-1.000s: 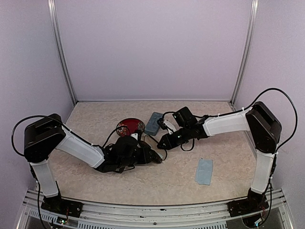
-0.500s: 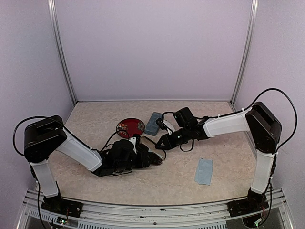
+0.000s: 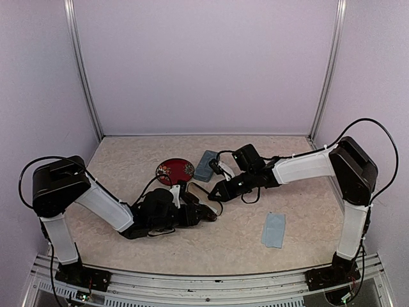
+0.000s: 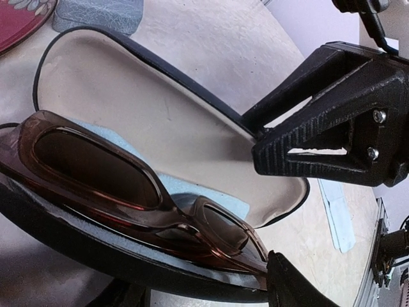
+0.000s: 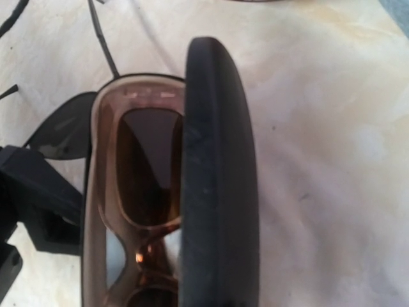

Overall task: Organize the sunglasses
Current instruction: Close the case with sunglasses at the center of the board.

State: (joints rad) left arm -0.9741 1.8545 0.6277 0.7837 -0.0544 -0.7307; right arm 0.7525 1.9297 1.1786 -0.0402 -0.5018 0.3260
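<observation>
- Brown sunglasses (image 4: 96, 169) lie in the open case (image 4: 64, 231), just beyond your left gripper's (image 4: 264, 211) spread fingers.
- Your right gripper (image 3: 217, 190) pinches the lid (image 5: 217, 179) edge.
- Black pair (image 5: 61, 131) sits just beside the case.

Reddish-brown sunglasses (image 4: 121, 185), with a thick translucent frame and dark lenses, lay lengthwise inside the open black case (image 4: 160, 115) on a pale blue cloth (image 4: 192, 188). Thin black-framed pair (image 5: 61, 131) lay on the surface (image 5: 332, 160) at their 9 o'clock in the right wrist view, only partly visible.
</observation>
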